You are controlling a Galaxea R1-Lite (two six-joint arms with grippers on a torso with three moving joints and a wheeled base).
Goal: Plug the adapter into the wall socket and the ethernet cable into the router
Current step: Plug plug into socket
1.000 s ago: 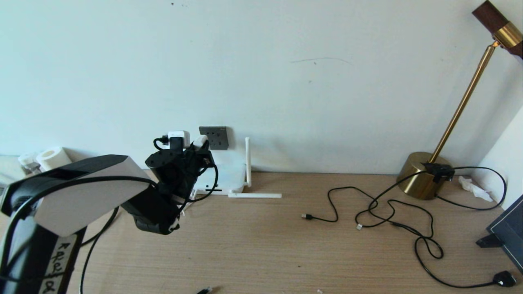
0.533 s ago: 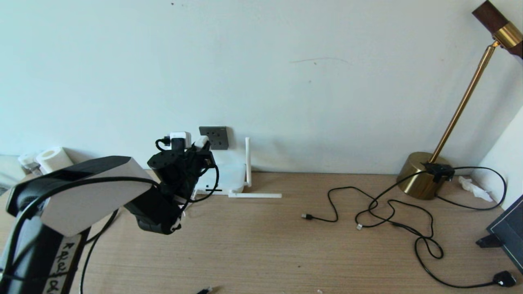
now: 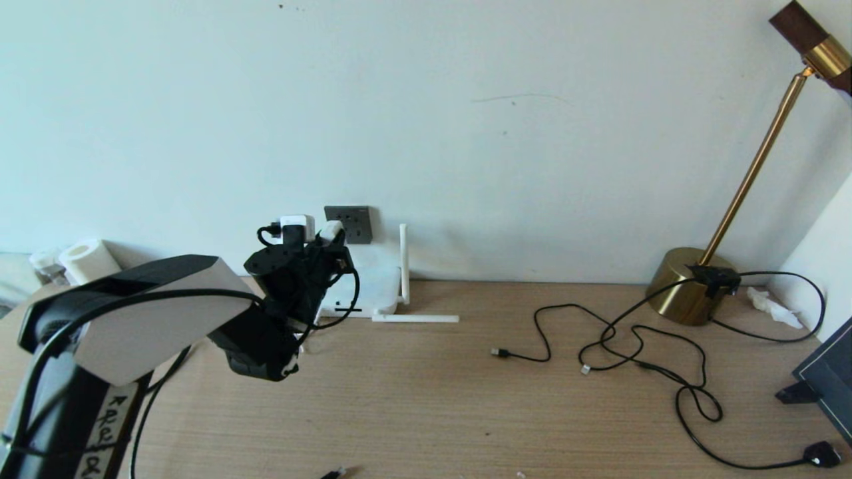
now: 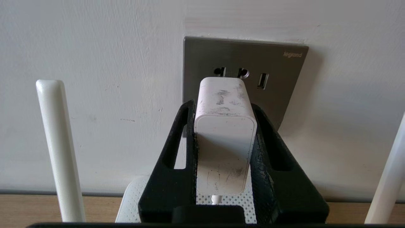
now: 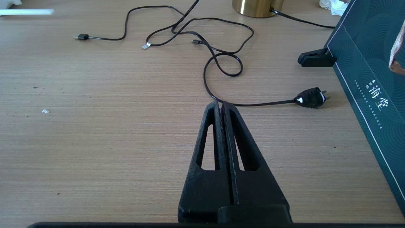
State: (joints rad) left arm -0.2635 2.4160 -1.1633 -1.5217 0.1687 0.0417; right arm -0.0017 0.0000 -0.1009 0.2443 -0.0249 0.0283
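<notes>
My left gripper (image 4: 223, 105) is shut on the white adapter (image 4: 225, 133), whose thin white cord leaves its rear end. The adapter's front end sits just in front of the pin holes of the dark grey wall socket (image 4: 278, 82); I cannot tell whether it touches. In the head view the adapter (image 3: 329, 231) is held just left of the socket (image 3: 349, 224), above the white router (image 3: 373, 283). A small black connector (image 3: 335, 473) peeks in at the table's near edge, perhaps the ethernet cable's end. My right gripper (image 5: 221, 104) is shut and empty above the table.
Router antennas stand upright (image 3: 403, 263) and lie flat (image 3: 416, 319). Thin black cables (image 3: 639, 346) sprawl at right, ending in a black plug (image 5: 311, 97). A brass lamp base (image 3: 685, 286), a dark teal box (image 5: 367, 72) and a paper roll (image 3: 85, 258) ring the table.
My left arm has edged to the right and toward the wall, carrying the adapter closer to the socket. Nothing else has moved.
</notes>
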